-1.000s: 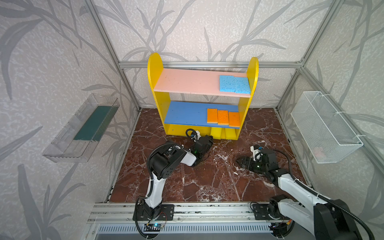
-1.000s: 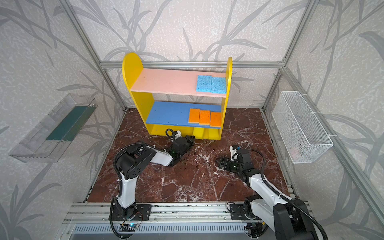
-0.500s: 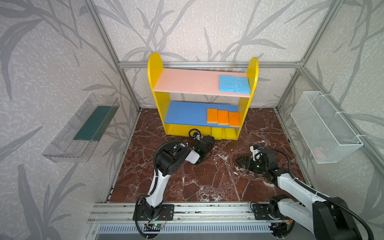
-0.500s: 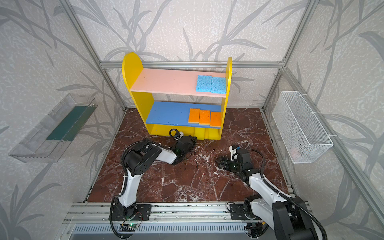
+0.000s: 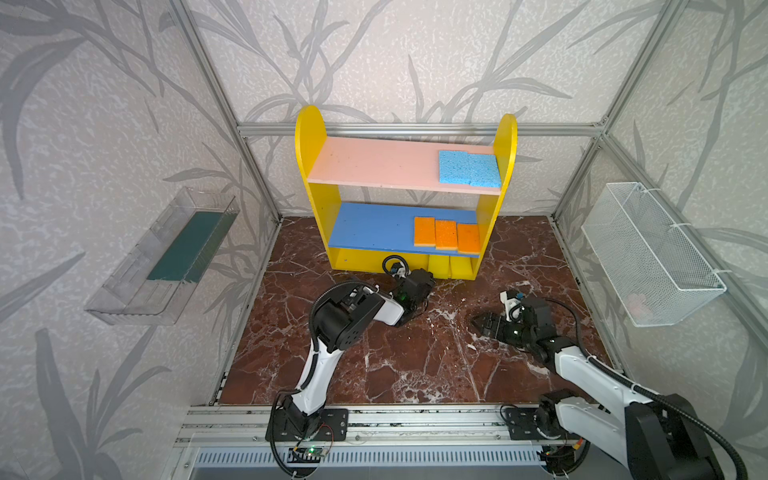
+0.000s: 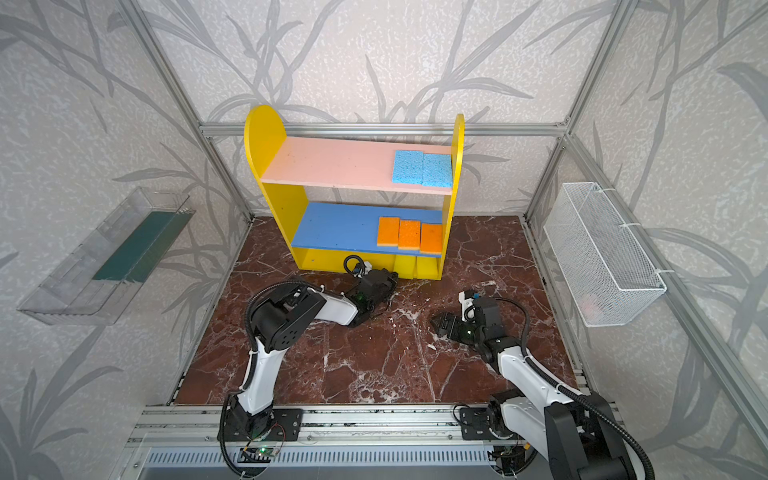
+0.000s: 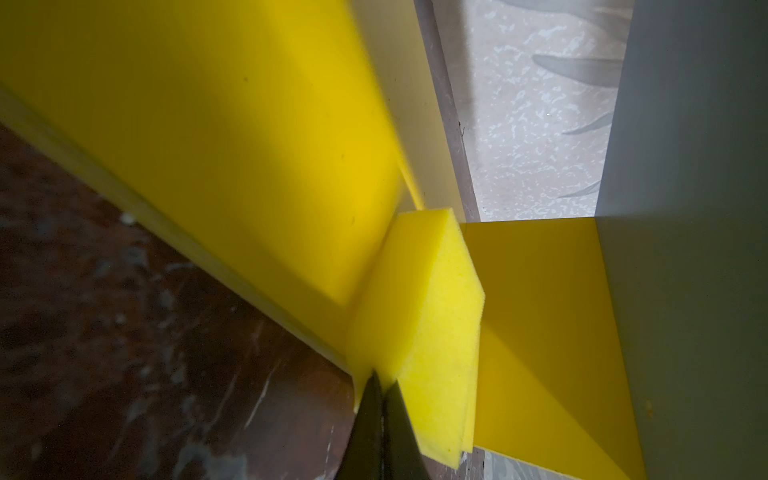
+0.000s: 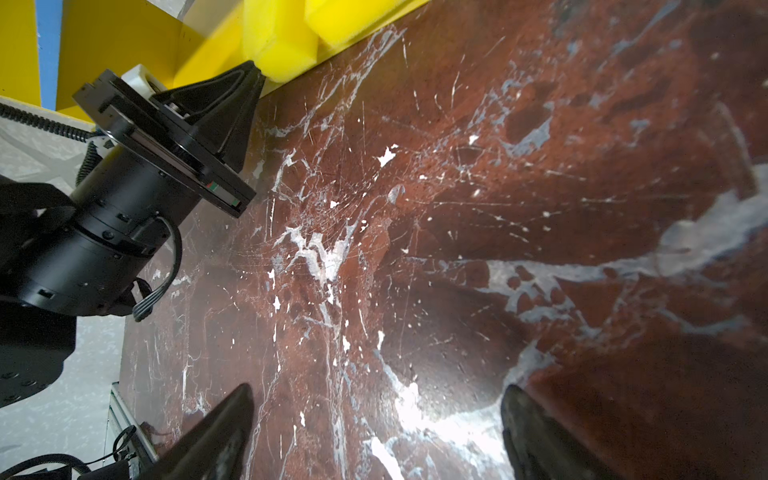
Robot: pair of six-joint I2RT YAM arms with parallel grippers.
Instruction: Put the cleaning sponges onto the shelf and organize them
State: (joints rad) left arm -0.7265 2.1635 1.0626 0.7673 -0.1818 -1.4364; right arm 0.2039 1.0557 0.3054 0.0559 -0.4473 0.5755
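**Yellow sponge met at the shelf's base, right arm idle**

I see the thick plain yellow foam sponge [image 7: 419, 316] lying on the yellow base of the small yellow-sided shelf [image 5: 309, 166], toward its right end. A second yellow foam sponge [image 5: 459, 267] sits just beside it, nearer the right side panel. Above them, three orange-faced sponges [image 5: 446, 234] sit touching in a row at the right end of the blue middle board. Two light blue porous sponges [image 5: 454, 167] lie edge to edge at the right end of the pink upper board, so all seven are on the shelf.

My left gripper [image 7: 379, 395] is clenched with nothing between its jaws, and its tip touches the near edge of the first yellow sponge. My right gripper [image 8: 374, 432] stands released and empty, jaws wide apart, low over the red-brown marble floor [image 5: 415, 353] and well apart from the shelf.

A clear plastic tray [image 5: 166, 253] hangs on the left wall, a white wire-mesh basket [image 5: 648, 249] on the right.
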